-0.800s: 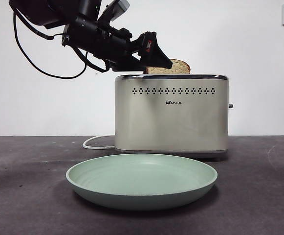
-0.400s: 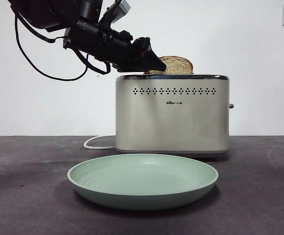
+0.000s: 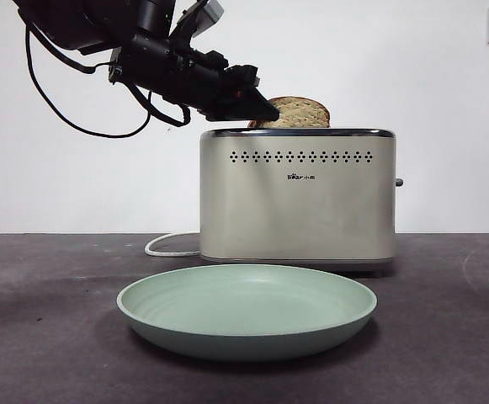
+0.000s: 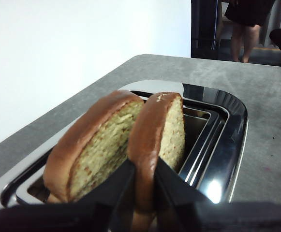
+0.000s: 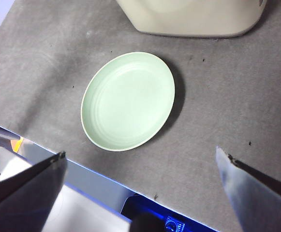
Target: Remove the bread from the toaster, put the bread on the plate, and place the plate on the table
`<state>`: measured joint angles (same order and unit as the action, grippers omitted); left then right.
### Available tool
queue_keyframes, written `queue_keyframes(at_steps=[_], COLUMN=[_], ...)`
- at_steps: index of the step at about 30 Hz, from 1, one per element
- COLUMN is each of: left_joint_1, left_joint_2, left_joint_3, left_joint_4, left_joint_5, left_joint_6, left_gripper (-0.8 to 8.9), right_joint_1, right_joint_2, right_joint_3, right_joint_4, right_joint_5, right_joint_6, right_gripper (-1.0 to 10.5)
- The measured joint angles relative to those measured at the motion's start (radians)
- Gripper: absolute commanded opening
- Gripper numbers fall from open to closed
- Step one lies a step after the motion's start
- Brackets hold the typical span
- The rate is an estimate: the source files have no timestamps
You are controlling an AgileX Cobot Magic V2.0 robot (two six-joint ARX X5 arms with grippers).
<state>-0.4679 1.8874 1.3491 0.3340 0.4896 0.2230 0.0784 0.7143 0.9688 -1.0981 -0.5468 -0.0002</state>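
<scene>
- Left black gripper (image 4: 144, 186) pinches the tan, brown-crusted bread slice (image 4: 157, 140) in the cream chrome-rimmed toaster (image 3: 297, 198).
- Right gripper (image 5: 145, 166) hangs spread wide.
- Mint-green round plate (image 3: 246, 311) lies at the toaster's 6 o'clock.

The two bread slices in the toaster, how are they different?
The left tool is shut on the bread; nothing grips the other slice. The bread is seen nearly edge-on, mostly brown crust; the other slice shows its pale speckled face. Both stand upright in the toaster, with rounded brown tops.
</scene>
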Motion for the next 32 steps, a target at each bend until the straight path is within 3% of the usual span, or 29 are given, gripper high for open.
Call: queue_keyframes(at_steps=[10, 17, 29, 32], left_joint_1=[0.0, 0.0, 0.047, 0.063], left_joint_2=[-0.08, -0.188, -0.688, -0.793], left_joint_3=[0.047, 0.105, 0.114, 0.117], left_joint_4=[0.024, -0.097, -0.404, -0.528], left_joint_5=[0.018, 0.034, -0.089, -0.093], left_joint_6=[-0.06, -0.079, -0.105, -0.103], left_gripper=[-0.08, -0.08, -0.06, -0.06], right_joint_1=[0.0, 0.0, 0.008, 0.023], right_joint_2=[0.0, 0.008, 0.245, 0.337], right_joint_3=[0.0, 0.0, 0.0, 0.0], right_joint_4=[-0.001, 0.001, 0.122, 0.171], right_joint_5=[0.0, 0.0, 0.001, 0.001], right_joint_6=[0.0, 0.0, 0.0, 0.0], right_gripper=[6.3, 6.3, 6.2, 5.7])
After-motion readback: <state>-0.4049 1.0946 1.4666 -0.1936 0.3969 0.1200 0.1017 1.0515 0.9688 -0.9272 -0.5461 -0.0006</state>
